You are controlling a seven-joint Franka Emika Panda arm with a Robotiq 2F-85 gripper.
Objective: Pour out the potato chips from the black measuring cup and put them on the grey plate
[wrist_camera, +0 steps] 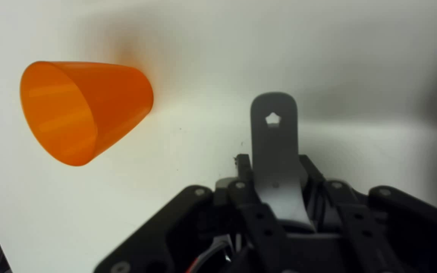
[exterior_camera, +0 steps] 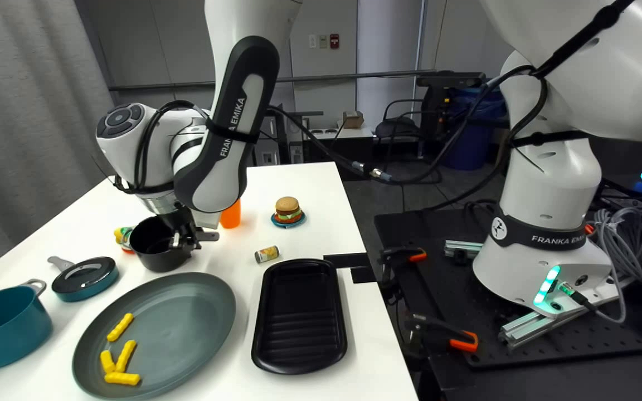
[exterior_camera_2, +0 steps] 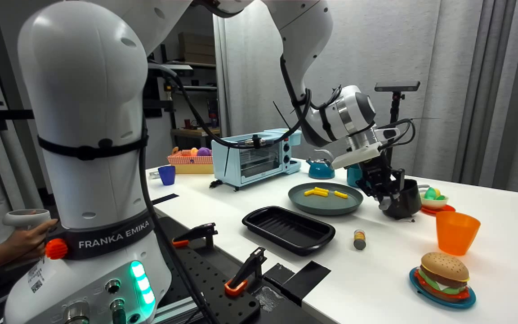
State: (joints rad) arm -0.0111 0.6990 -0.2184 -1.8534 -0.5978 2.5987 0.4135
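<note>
Gripper [wrist_camera: 274,161] pinched black measuring cup [exterior_camera: 156,259] by handle [wrist_camera: 275,140] — likely to leave mouth clear for pouring. Potato chips [exterior_camera: 125,356] lay on grey plate [exterior_camera: 181,328], well in from robot-side bench [exterior_camera: 321,189] edge.

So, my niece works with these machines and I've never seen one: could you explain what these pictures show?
That's a white Franka robot arm stretched over a white table. Its black claw grips the handle of the black measuring cup. Two pictures come from cameras away from the arm; the close-up comes from a camera on its wrist. Four yellow potato chips lie on the grey plate. Also on the table are a black ridged tray, an orange cup, a toy hamburger and a light-blue toaster oven.
</note>
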